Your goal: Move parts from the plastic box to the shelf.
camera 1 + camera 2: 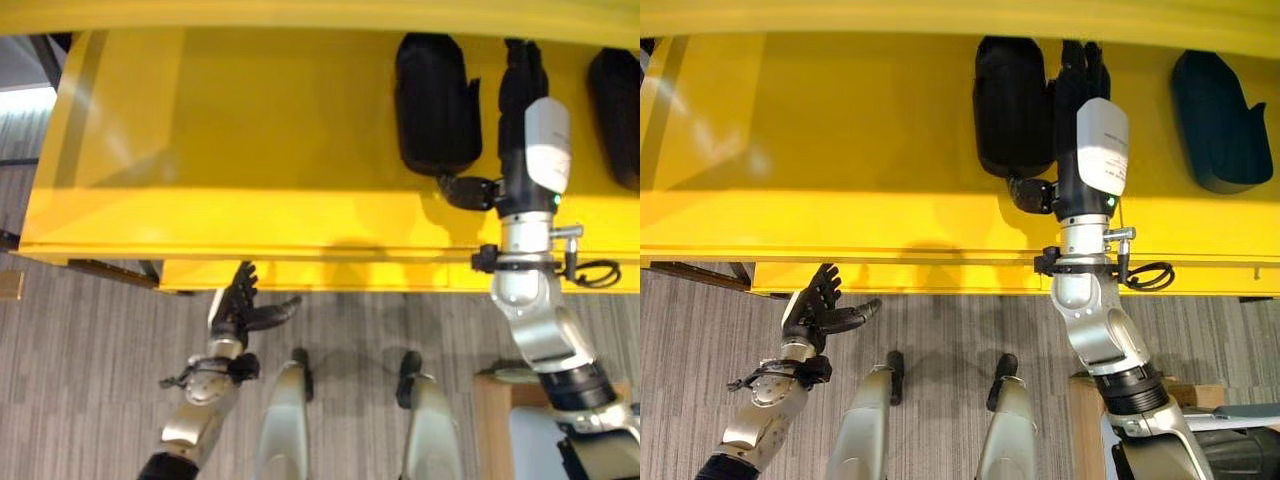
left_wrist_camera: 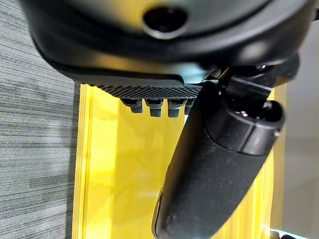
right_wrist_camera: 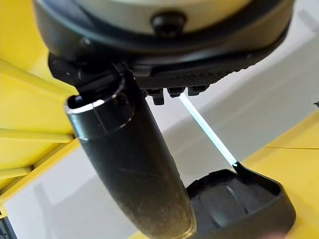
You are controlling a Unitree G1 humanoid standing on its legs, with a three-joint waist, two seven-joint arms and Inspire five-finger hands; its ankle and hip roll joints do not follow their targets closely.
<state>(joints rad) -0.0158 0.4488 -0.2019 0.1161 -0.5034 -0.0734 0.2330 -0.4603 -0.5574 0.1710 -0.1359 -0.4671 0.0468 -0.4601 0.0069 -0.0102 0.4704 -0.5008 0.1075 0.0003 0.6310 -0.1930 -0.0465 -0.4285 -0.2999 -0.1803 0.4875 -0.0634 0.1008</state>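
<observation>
Right robot hand (image 1: pixel 1075 70) extended over the yellow shelf (image 1: pixel 840 140), beside a black part (image 1: pixel 1010 105).
Its fingers straight and empty, suggesting release; left robot hand (image 1: pixel 818 308) idles open below the shelf edge.

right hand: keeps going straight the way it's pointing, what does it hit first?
Probably nothing soon: the right hand points deeper over the yellow shelf, between two black parts. Beyond its fingertips, depth is unclear.

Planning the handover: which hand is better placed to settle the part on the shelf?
The right hand: it reaches over the yellow shelf, beside a black part lying there. The left hand hangs open below the shelf's front edge, over the floor.
</observation>
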